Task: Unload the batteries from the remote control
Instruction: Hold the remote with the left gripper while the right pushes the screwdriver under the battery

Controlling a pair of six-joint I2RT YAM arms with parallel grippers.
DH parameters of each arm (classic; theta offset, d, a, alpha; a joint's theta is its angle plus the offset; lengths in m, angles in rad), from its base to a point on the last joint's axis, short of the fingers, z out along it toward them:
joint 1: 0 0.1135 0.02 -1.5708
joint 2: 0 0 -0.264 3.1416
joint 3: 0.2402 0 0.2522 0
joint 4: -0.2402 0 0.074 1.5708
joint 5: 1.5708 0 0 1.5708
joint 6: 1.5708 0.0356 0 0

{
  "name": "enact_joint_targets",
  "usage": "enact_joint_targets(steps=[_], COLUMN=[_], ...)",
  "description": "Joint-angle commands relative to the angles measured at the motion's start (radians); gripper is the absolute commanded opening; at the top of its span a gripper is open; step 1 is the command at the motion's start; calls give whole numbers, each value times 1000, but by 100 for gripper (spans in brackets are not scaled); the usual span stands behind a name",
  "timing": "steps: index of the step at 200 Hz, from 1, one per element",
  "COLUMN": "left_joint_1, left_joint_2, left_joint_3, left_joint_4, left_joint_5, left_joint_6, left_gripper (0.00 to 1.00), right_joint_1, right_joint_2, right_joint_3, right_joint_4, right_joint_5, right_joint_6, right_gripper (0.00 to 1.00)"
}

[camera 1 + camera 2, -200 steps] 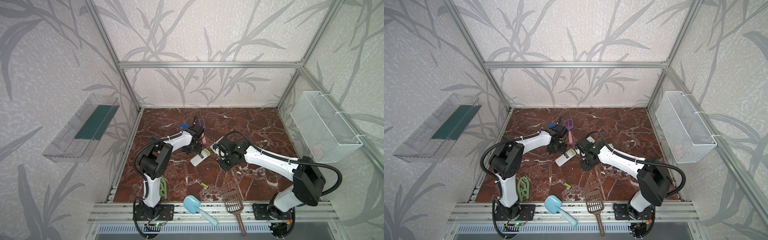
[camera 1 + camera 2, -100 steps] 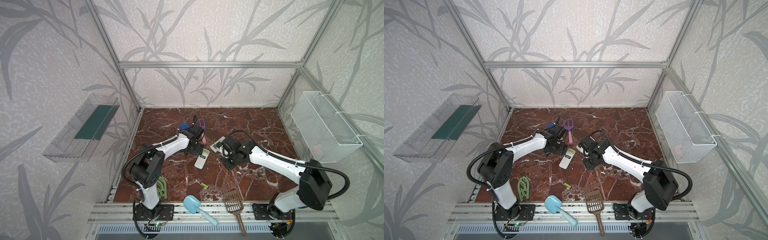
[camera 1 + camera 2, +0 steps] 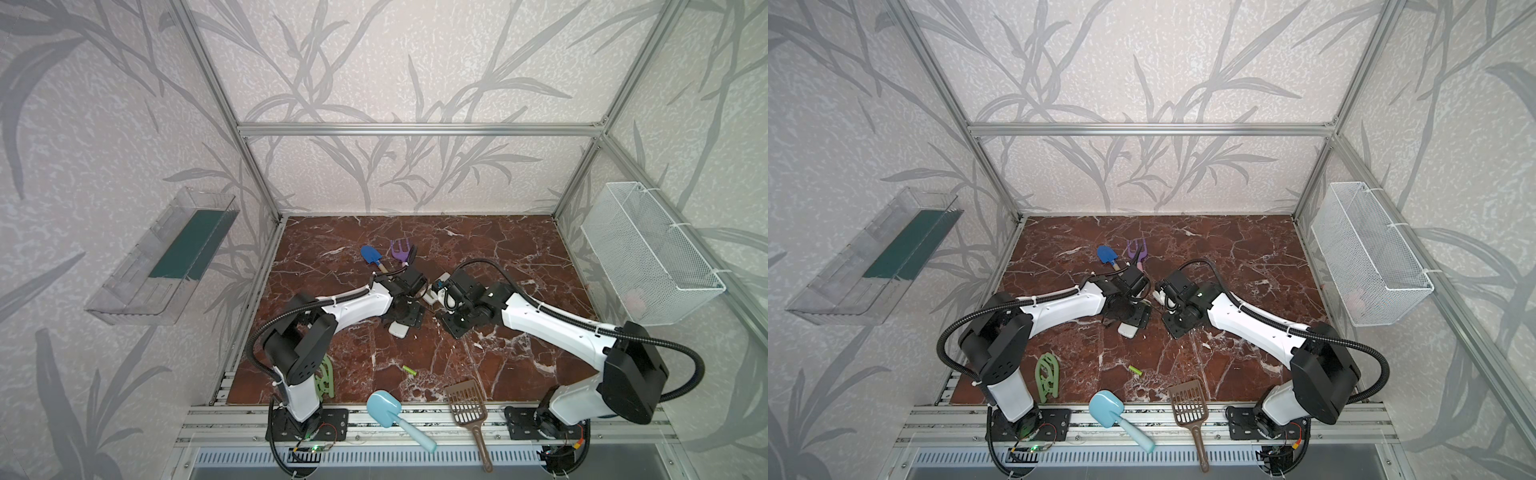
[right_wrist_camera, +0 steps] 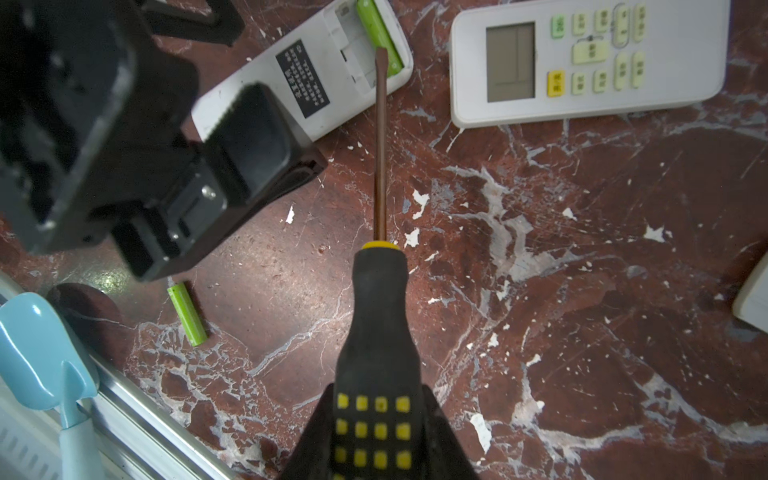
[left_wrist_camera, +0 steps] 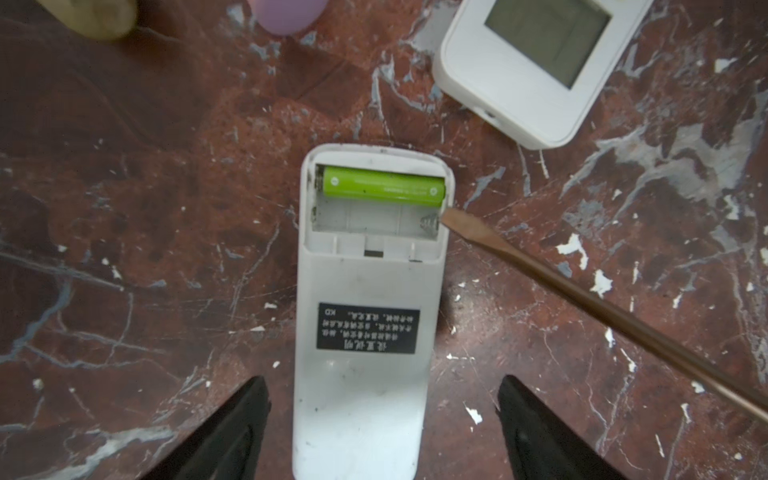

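The white remote control [image 5: 361, 395] lies face down with its battery bay uncovered. One of the lime-green batteries [image 5: 382, 191] sits in the bay, and the slot beside it is empty. Another lies loose on the floor [image 4: 188, 312] near the front [image 3: 409, 369]. My left gripper [image 5: 381, 380] is open, and its fingers [image 5: 232, 432] straddle the remote's closed end with a gap on each side. My right gripper [image 4: 378, 390] is shut on the yellow-black screwdriver's handle [image 4: 376, 332]. The screwdriver's tip [image 5: 453, 218] rests at the bay's edge by the empty slot's spring.
A second remote [image 4: 582, 62] lies face up just beyond the first. A blue shovel [image 3: 370, 254] and purple rake [image 3: 401, 249] lie behind the arms. A light-blue scoop [image 3: 384, 409], brown slotted scoop [image 3: 465, 405] and green piece [image 3: 324, 380] lie at the front. A wire basket [image 3: 648, 257] hangs on the right.
My left gripper has moved forward from behind the remote to stand over its end. The remote has turned to lie more lengthwise. The right gripper with the screwdriver shifted only slightly.
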Motion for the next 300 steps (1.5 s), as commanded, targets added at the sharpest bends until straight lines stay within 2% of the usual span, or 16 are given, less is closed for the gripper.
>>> enact_joint_targets(steps=[1, 78, 147, 198, 300], left_joint_1=[3, 3, 3, -1, -13], left_joint_2=[21, 38, -13, -8, -14], left_joint_3=[-21, -78, -176, -188, -218], left_joint_4=[-2, 35, 151, 154, 211], left_joint_5=[-38, -52, -25, -4, 55], left_joint_6=[-15, 56, 121, 115, 108], left_gripper=[83, 78, 67, 57, 49], right_joint_1=[0, 0, 33, 65, 98], right_joint_2=[20, 34, 79, 72, 161], right_joint_3=[9, 4, 16, 16, 80], right_joint_4=[23, 39, 22, -12, -41], right_joint_5=[-23, -40, -22, 61, 93], right_joint_6=[16, 31, 93, 166, 191], right_gripper=[0, 0, 0, 0, 0])
